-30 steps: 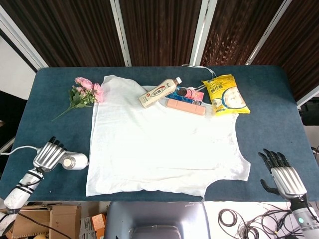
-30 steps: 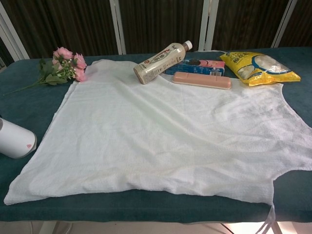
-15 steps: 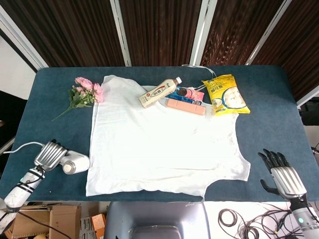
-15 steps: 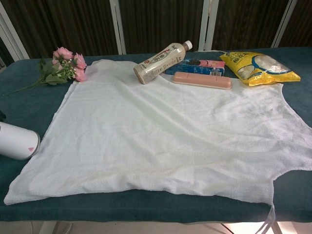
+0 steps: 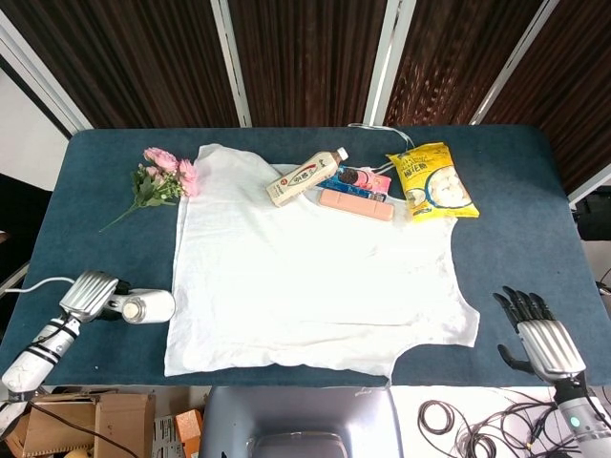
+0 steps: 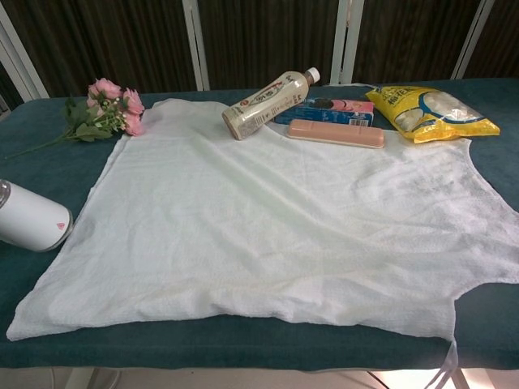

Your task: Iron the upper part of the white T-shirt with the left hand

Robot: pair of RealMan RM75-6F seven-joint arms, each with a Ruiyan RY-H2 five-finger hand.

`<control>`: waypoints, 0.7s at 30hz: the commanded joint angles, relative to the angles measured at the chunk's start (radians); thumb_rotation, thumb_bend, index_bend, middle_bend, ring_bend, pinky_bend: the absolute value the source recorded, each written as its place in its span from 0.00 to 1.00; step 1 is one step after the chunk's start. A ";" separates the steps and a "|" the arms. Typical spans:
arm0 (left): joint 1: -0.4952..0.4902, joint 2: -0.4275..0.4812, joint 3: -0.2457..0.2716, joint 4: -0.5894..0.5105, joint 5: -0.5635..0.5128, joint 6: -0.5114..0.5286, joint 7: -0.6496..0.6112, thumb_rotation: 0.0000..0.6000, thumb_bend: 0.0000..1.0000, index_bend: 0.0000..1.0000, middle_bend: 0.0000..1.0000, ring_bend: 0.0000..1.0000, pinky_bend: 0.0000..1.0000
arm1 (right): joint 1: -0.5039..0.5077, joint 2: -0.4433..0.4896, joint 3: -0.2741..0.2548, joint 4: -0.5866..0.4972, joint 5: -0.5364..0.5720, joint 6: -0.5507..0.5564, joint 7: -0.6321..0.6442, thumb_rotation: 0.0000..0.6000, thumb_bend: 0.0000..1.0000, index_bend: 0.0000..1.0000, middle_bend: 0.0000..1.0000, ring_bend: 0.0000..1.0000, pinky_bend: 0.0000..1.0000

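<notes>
Fingers of the left hand [image 5: 89,294] wrap around the rear of a small white iron [image 5: 145,307], grasping it where its white cord [image 5: 33,284] leaves toward the table's edge. The iron lies on its side on the blue table [image 5: 105,219], its rounded nose pointing away from the hand and stopping just beside the near left edge of the white T-shirt [image 5: 305,267]. In the chest view only the iron's body [image 6: 32,225] shows, touching or almost touching the cloth's edge; the hand itself is out of frame there.

Beyond the iron, the T-shirt spreads flat and wrinkled over the middle of the table, well clear of the left hand's fingers. Farther from that hand, past the shirt's far left corner, lies a bunch of pink flowers [image 5: 164,176]. Along the shirt's far edge rest a tilted drink bottle [image 5: 305,177], a blue packet [image 5: 358,179] and a pink case [image 5: 355,204], the bottle and case lying partly on the cloth. A yellow snack bag [image 5: 431,181] sits just beyond them, toward the right hand's side.

The right hand [image 5: 537,339] hangs at the near right edge of the table, well apart from the shirt, its fingers apart and extended, holding nothing.
</notes>
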 commanded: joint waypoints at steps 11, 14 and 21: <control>-0.098 0.265 -0.091 -0.529 -0.212 -0.270 0.266 1.00 0.56 0.99 0.78 0.78 0.65 | 0.009 -0.002 -0.006 -0.002 -0.007 -0.017 -0.001 1.00 0.31 0.00 0.00 0.00 0.00; -0.124 0.306 -0.137 -0.637 -0.287 -0.317 0.275 1.00 0.54 0.99 0.78 0.78 0.66 | 0.013 -0.001 -0.008 -0.001 -0.008 -0.025 0.002 1.00 0.31 0.00 0.00 0.00 0.00; -0.188 0.317 -0.228 -0.737 -0.480 -0.372 0.346 1.00 0.50 0.99 0.79 0.78 0.66 | 0.022 0.001 -0.011 0.000 -0.011 -0.042 0.009 1.00 0.31 0.00 0.00 0.00 0.00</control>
